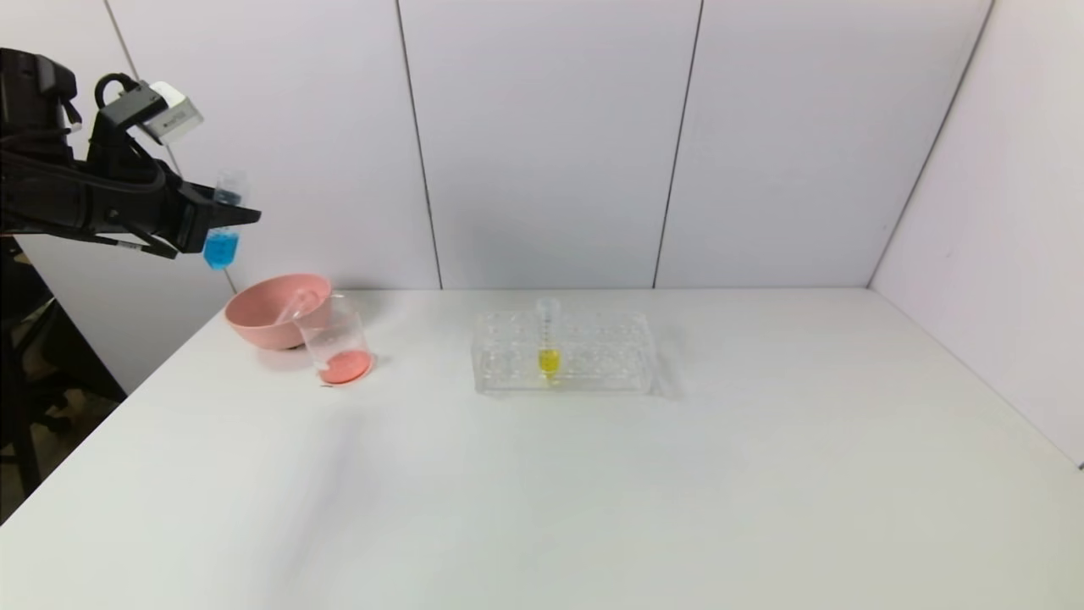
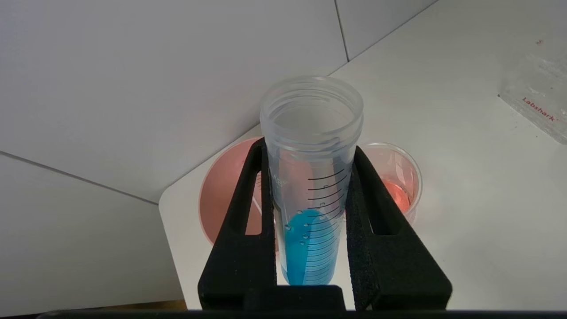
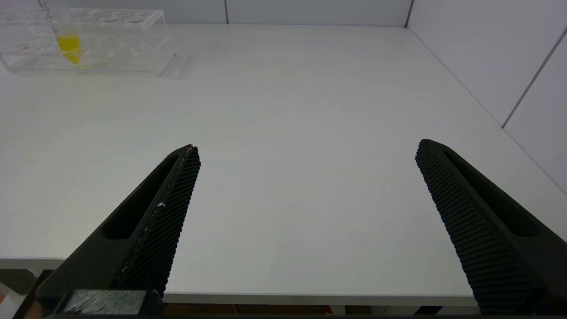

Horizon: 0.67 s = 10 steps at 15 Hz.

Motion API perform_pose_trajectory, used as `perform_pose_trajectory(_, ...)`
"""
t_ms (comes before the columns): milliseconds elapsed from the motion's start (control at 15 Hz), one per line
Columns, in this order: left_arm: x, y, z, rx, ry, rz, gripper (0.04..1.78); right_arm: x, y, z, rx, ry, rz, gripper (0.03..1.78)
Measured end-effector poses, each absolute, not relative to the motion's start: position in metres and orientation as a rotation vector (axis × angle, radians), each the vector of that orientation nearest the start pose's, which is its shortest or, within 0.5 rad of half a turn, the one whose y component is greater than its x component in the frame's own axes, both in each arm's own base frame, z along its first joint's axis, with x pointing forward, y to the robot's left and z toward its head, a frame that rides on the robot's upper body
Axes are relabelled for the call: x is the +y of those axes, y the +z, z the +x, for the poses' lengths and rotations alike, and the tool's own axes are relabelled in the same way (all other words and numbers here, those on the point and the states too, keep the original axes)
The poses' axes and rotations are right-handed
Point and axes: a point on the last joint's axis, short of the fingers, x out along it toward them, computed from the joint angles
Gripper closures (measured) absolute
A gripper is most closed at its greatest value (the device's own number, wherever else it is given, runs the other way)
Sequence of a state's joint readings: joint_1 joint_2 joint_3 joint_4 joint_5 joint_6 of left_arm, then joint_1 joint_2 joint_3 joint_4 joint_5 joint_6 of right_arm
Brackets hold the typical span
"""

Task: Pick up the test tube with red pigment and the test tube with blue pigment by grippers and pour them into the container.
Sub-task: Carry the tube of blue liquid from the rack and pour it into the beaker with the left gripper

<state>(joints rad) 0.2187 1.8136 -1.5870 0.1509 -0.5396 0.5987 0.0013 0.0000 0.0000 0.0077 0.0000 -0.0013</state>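
Note:
My left gripper (image 1: 233, 212) is shut on the test tube with blue pigment (image 1: 222, 246) and holds it roughly upright, high above the table's far left corner. It is left of and above the container (image 1: 337, 343). The container is a clear beaker with red liquid at its bottom. In the left wrist view the fingers (image 2: 248, 212) clamp the blue tube (image 2: 312, 186), and the container (image 2: 401, 177) is below and beyond it. A clear, empty-looking tube (image 1: 296, 303) lies in the pink bowl; no tube holding red liquid shows. My right gripper (image 3: 308, 146) is open and empty over the table's front edge.
The pink bowl (image 1: 254, 318) stands right behind the container, near the table's left edge. A clear tube rack (image 1: 593, 356) with one yellow-liquid tube (image 1: 549, 356) stands mid-table. The rack also shows in the right wrist view (image 3: 110, 40). Walls close the back and right.

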Motion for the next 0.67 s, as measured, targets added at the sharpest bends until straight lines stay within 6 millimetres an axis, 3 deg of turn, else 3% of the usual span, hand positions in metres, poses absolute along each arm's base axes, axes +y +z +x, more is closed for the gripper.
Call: perform_pose_trajectory(667,0.0701,0.2796,0.3523,0.351,-0.513,0.649,1.36,0.0000,0.0747,-0.0228,0.008,0.002,-0.001,0.04)
